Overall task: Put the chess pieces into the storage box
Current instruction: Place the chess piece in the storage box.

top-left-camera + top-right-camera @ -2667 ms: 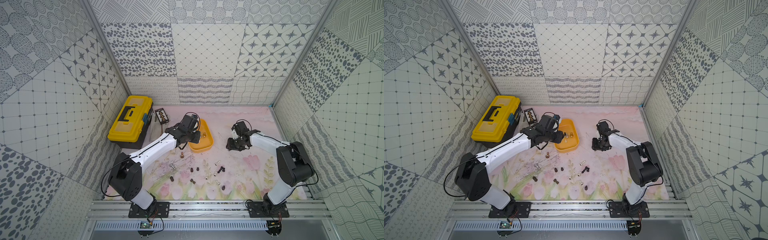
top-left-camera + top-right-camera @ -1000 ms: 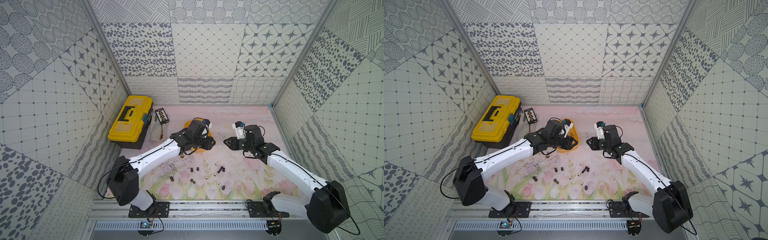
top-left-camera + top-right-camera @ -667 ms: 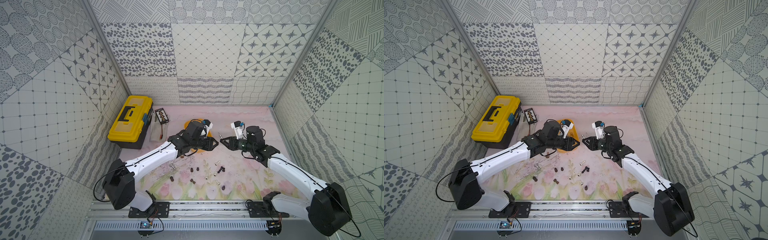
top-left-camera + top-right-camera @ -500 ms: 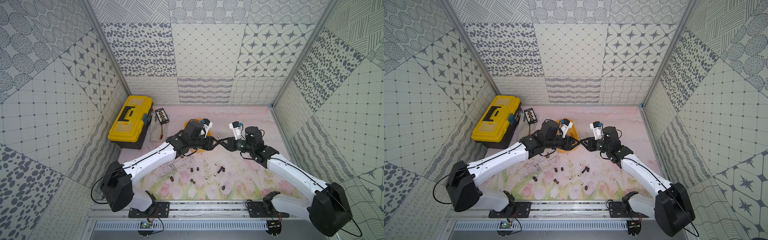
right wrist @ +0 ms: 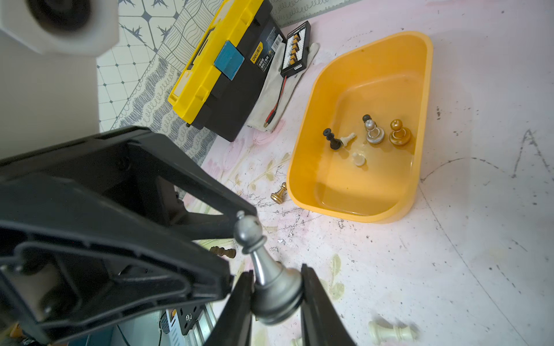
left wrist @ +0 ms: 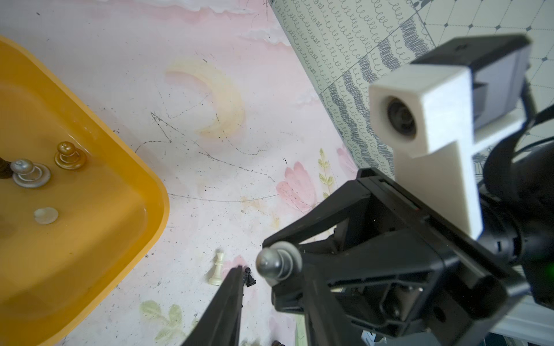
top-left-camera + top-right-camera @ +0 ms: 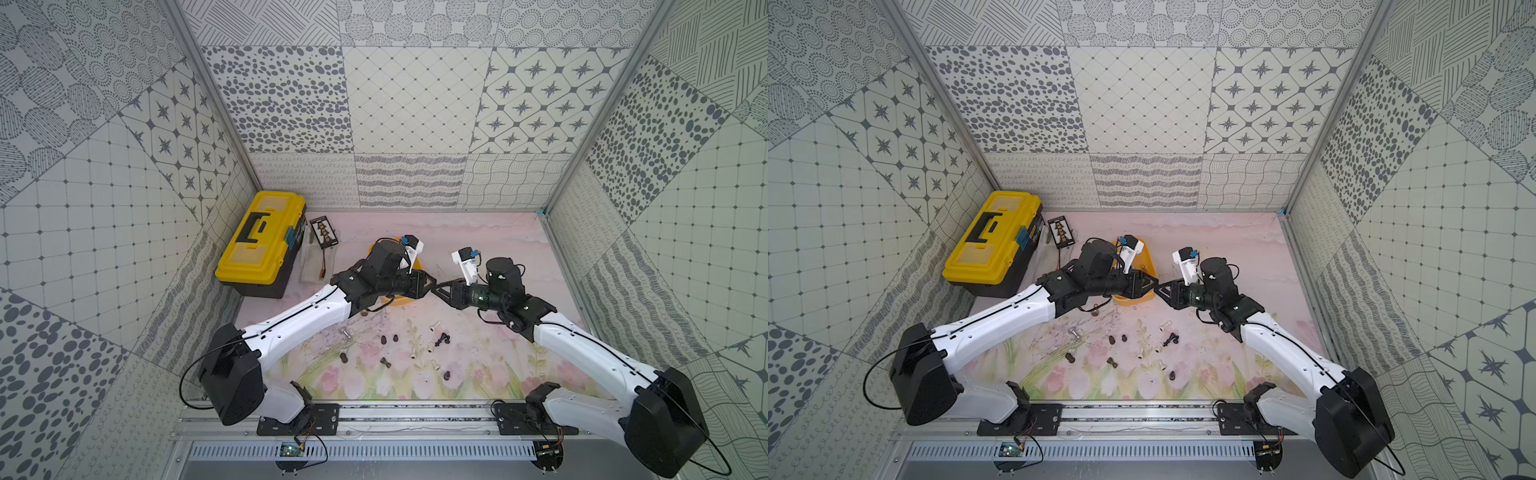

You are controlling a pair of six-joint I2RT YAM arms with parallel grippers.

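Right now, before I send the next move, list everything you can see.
storage box: one, orange-yellow, mid-mat
boxed chess pieces: about six, mixed colours, in the storage box
loose chess pieces: about twelve, mixed colours, scattered on the mat
silver piece: one, silver, held above the mat
toolbox: one, yellow-black, far left corner
black board: one, black with red lead, beside the toolbox
mat: one, pink floral, underneath
right tool: one, black, shut on the silver piece's base
left tool: one, black, jaws apart at that piece's head
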